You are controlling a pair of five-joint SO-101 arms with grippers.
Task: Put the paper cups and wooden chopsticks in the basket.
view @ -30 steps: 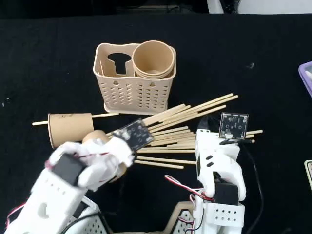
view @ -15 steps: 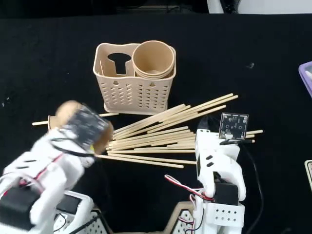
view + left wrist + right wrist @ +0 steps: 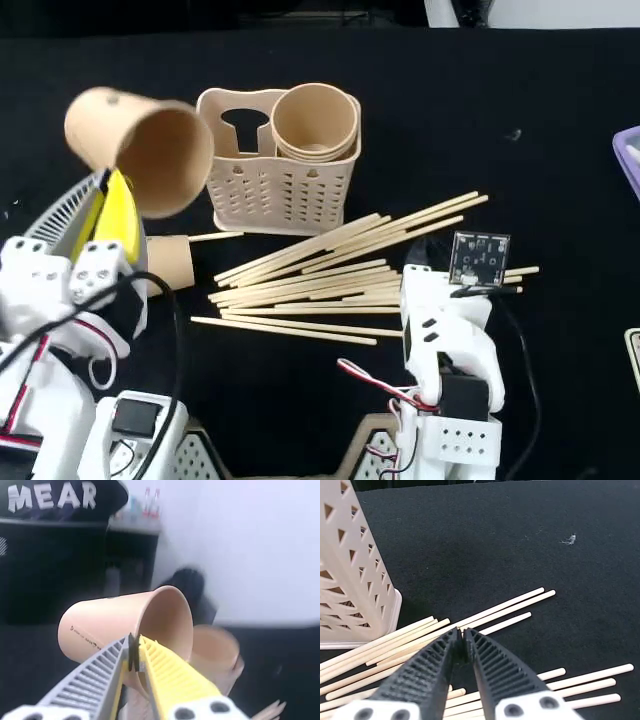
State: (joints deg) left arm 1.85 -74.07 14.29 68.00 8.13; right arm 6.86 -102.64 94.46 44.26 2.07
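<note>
A white wall (image 3: 260,545) is seen beyond the left claw (image 3: 134,649), with dark furniture (image 3: 55,575) beside that wall. A black table (image 3: 520,540) is spread under the right claw (image 3: 461,635).

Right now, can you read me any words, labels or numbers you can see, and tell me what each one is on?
Large white letters on the dark panel in the room behind: cut off at the edge, no whole word readable.
Small dark print on the paper cup in the left hand: too small to read.
</note>
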